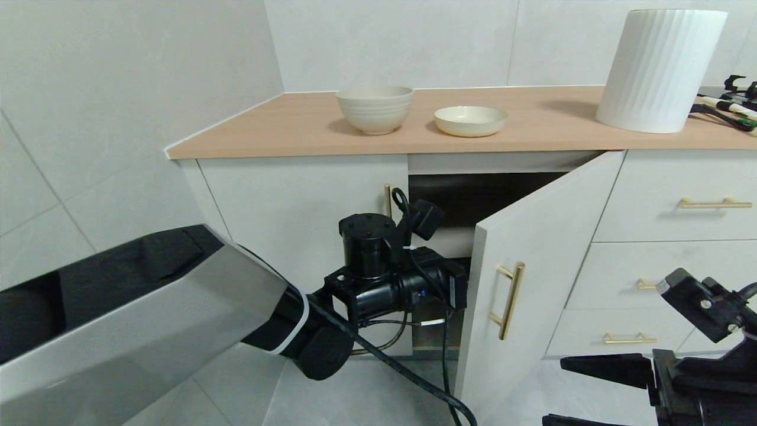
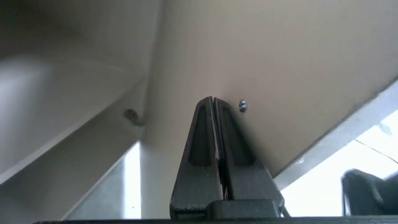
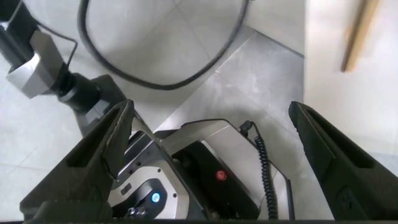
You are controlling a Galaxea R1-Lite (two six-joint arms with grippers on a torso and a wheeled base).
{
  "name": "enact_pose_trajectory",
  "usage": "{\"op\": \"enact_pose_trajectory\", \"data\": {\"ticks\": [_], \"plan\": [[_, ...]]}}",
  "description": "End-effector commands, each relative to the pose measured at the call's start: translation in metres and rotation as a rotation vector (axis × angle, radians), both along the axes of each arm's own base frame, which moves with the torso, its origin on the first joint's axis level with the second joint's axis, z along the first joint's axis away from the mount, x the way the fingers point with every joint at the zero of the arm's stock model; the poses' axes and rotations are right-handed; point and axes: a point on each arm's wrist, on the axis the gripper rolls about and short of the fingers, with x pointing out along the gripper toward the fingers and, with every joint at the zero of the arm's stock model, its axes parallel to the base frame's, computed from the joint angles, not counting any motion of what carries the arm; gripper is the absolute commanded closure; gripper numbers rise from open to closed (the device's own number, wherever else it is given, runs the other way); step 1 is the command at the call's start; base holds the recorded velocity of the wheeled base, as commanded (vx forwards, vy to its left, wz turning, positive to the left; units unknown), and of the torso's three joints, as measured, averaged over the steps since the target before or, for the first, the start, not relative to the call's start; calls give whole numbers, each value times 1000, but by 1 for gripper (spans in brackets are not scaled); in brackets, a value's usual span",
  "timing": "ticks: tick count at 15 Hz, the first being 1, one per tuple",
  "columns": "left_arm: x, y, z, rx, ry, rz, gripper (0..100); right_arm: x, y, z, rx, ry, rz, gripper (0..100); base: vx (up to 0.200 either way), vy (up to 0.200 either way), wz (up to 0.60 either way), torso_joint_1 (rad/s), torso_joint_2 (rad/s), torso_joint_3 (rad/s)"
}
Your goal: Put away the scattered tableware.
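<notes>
2 pieces of tableware stand on the wooden surface, well above both arms: a ribbed cream ceramic bowl at left and a shallow cream dish near it on the right, not touching. The left claw is pressed fully together with nothing in it, inside the dark cabinet opening and close to a pale inner panel. The right claw hangs low at near right, spread wide and empty. Risk: the half-open white cabinet door, with its brass bar handle, juts out between the arms, and a careless withdrawal could strike it or swing it closed. A tall white ribbed container and loose utensils crowd the far right of the surface.
</notes>
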Motion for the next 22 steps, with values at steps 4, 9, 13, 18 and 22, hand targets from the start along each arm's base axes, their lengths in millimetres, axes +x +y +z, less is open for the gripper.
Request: {"op": "enact_pose_trajectory", "data": {"ticks": [4,9,13,18,22], "plan": [[-22,-17,12,2,0,-41,100,-14,2,7,28,-34,65,0,0,0,0,0,0,0],[-74,-2,59,-109,193,-427,100,-40,-12,22,113,-136,180,0,0,0,0,0,0,0],[-59,19,56,-103,187,-356,100,-36,-8,19,93,-121,180,0,0,0,0,0,0,0],[-32,72,69,-110,122,-122,100,-12,8,12,7,-91,30,0,0,0,0,0,0,0],[-19,124,74,67,-4,246,100,5,19,14,-35,-92,-58,0,0,0,0,0,0,0]]}}
